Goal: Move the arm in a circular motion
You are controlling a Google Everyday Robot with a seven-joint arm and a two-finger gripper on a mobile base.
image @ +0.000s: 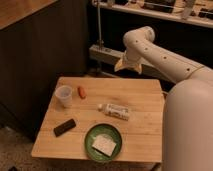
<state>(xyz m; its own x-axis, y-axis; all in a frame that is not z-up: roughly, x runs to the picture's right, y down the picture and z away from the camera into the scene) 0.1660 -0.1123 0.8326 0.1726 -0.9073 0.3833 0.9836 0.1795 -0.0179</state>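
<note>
The arm [165, 60] is thick and off-white, with small dark dots along its side. It reaches from the lower right up to a rounded elbow [139, 37] at the top. From the elbow a short segment bends down to a flared end, where the gripper [126, 65] sits. The gripper hangs above and just behind the far edge of the wooden table [145, 100]. It holds nothing that I can see.
On the table are a clear plastic cup [63, 96], a small orange item [81, 92], a white bottle lying on its side [115, 111], a black bar [65, 127] and a green plate [92, 135] holding a white block [104, 145]. A dark wall and a shelf rail stand behind.
</note>
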